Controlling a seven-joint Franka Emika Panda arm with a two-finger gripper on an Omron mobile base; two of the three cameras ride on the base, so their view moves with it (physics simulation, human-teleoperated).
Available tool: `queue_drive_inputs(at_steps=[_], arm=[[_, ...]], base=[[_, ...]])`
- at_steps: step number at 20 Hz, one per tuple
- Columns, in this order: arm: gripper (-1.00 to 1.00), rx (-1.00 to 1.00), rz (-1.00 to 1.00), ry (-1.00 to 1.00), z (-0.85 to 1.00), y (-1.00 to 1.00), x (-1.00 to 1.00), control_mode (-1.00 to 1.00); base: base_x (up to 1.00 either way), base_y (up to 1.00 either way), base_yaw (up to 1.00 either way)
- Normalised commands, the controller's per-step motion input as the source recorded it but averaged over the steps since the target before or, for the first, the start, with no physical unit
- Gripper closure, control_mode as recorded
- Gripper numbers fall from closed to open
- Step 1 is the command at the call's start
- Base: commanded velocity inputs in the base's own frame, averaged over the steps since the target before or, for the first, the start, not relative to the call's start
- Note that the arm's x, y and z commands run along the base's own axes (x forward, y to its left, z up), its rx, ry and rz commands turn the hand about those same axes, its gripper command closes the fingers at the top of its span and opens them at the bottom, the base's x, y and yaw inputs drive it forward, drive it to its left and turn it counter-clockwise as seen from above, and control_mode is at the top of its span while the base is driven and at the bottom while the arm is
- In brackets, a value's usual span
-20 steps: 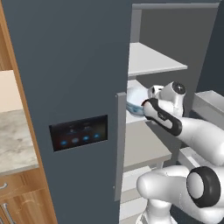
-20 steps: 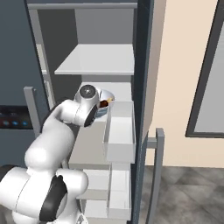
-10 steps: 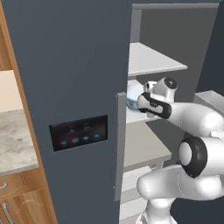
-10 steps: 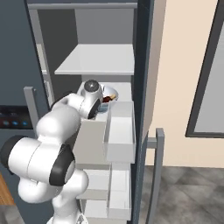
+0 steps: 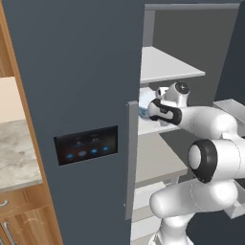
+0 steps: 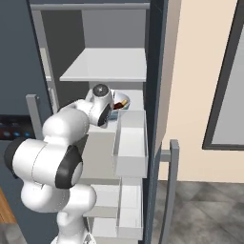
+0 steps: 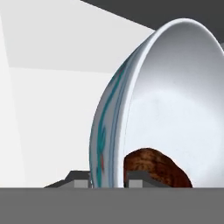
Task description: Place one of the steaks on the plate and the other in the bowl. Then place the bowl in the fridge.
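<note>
One steak riding in the bowl, into the fridge.
Gripper (image 7: 108, 180) is pinching the bowl (image 7: 170, 100) rim, carrying the dark steak (image 7: 155, 168) over the fridge (image 5: 91, 72) shelf (image 6: 102, 138) at mid-frame, likely for setting down.

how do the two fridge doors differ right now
The left fridge door is shut and carries a black panel with blue lights; the right fridge door stands swung open, with bins on its inner side and no panel showing. Both are dark slate grey with long grey vertical handles.
</note>
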Motion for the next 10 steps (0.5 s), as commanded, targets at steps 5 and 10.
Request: queue_drive_inputs(at_steps=[5, 10], arm=[[-1.00, 0.02, 0.00, -0.24, -0.05, -0.26, 0.00, -1.00], [-1.00, 0.00, 0.00, -0.16, 0.15, 0.00, -0.20, -1.00]], base=[[0.00, 0.00, 0.00], [0.00, 0.00, 0.00]])
